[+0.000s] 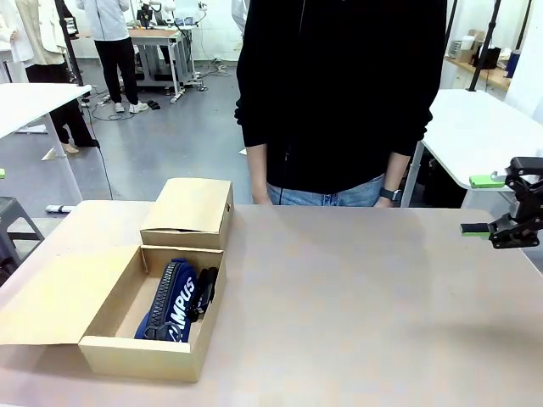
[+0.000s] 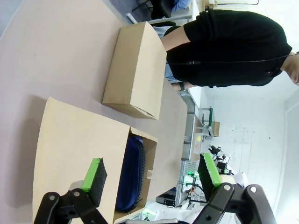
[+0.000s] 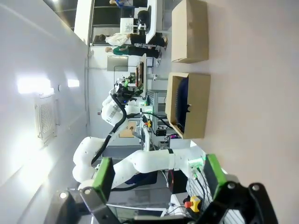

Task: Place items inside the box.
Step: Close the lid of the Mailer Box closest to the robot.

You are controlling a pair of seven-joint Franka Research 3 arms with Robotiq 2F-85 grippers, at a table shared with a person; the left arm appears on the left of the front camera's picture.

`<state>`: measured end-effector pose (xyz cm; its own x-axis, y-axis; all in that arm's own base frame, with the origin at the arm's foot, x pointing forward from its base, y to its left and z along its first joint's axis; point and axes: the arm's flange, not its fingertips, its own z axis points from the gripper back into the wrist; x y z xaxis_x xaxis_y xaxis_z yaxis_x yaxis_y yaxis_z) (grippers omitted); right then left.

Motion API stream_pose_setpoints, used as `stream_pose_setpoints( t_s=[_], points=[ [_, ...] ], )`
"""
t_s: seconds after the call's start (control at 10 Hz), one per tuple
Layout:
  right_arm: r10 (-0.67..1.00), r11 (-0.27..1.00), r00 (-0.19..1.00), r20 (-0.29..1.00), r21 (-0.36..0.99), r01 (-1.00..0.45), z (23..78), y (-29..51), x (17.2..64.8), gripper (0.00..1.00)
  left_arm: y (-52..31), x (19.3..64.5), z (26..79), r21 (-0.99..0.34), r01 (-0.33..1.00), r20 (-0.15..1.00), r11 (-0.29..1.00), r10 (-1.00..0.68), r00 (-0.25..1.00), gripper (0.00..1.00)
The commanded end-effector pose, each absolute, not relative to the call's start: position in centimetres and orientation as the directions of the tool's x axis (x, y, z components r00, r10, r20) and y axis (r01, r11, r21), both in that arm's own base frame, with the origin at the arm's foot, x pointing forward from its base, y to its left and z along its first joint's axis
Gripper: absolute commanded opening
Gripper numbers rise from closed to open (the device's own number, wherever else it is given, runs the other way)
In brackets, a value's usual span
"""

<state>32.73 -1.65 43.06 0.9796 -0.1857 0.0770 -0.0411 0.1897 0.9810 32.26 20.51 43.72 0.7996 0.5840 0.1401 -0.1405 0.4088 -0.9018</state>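
Where the open box sits at the worktop's near-left corner, a navy zip pouch lies inside, a closed box just behind. Right gripper hovers at the right edge, jaws released, empty. Left gripper left of the box flap, jaws spread.

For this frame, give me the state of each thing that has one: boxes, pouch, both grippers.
Open box: flap folded out flat, holding items.
Closed box: shut, behind the open one, close to it.
Navy pouch: lying inside the open box.
Black item: in the box beside the pouch; kind unclear.
Left gripper: open, empty.
Right gripper: open, empty, above the table's right edge.
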Motion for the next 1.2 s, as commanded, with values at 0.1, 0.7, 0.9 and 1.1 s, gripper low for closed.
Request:
stream_pose_setpoints(
  t_s=[0.1, 0.7, 0.9, 1.1],
  points=[
    [-0.189, 0.177, 0.979, 0.080, 0.983, -0.047, 43.3, -1.6, 32.7, 1.00, 20.5, 32.2, 43.6, -0.907, -0.115, 0.157, 0.406, 0.577, 0.802, 1.00],
    [-0.189, 0.177, 0.979, 0.080, 0.983, -0.047, 43.3, -1.6, 32.7, 1.00, 10.8, 32.0, 45.1, -0.796, 0.505, 0.553, 0.335, 0.061, 0.831, 1.00],
    [-0.189, 0.177, 0.979, 0.080, 0.983, -0.047, 43.3, -1.6, 32.7, 1.00, 6.3, 29.5, 43.7, -0.619, 0.759, 0.742, 0.203, -0.167, 0.650, 1.00],
    [-0.189, 0.177, 0.979, 0.080, 0.983, -0.047, 43.3, -1.6, 32.7, 1.00, 5.8, 28.0, 41.4, -0.169, 0.958, 0.942, 0.231, -0.248, 0.226, 1.00]
  ],
)
